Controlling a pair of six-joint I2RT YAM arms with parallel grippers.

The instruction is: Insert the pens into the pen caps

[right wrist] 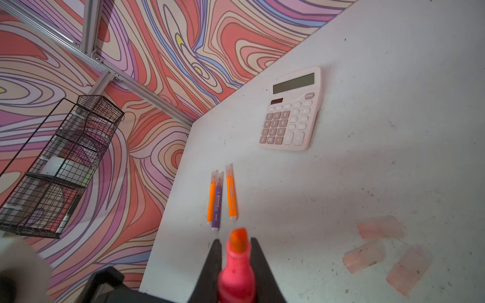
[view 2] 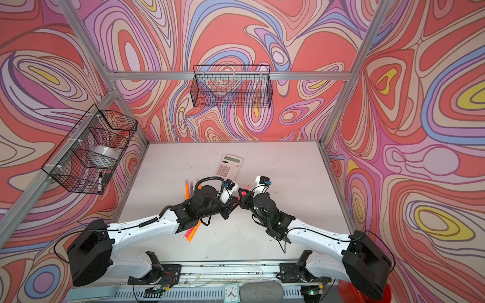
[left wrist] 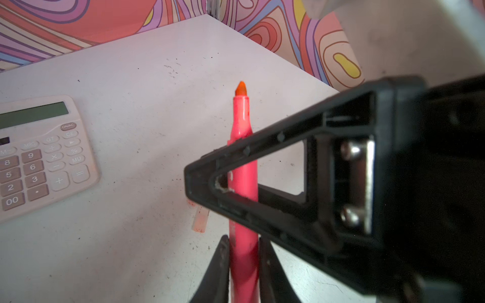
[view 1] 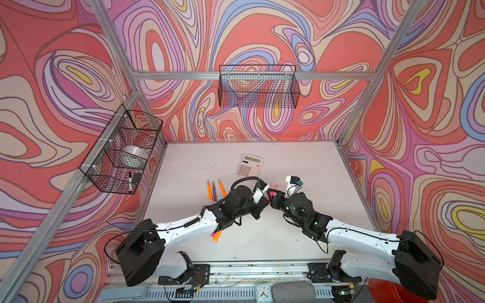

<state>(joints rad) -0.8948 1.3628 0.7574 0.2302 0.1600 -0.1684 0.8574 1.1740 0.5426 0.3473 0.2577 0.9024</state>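
R claw (right wrist: 235,240) clenched on pink pen (right wrist: 236,272) near its bare tip, held off the bench (right wrist: 393,105). My L claw (left wrist: 243,237) straddles same pen nearer the tail; gripping or loose, can't tell. Three pen caps (right wrist: 363,257) lie on bench nearby.

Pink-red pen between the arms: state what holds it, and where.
Both end effectors hold the slim pink-red plastic pen: right end effector just behind the orange tip, left end effector farther back on the barrel.
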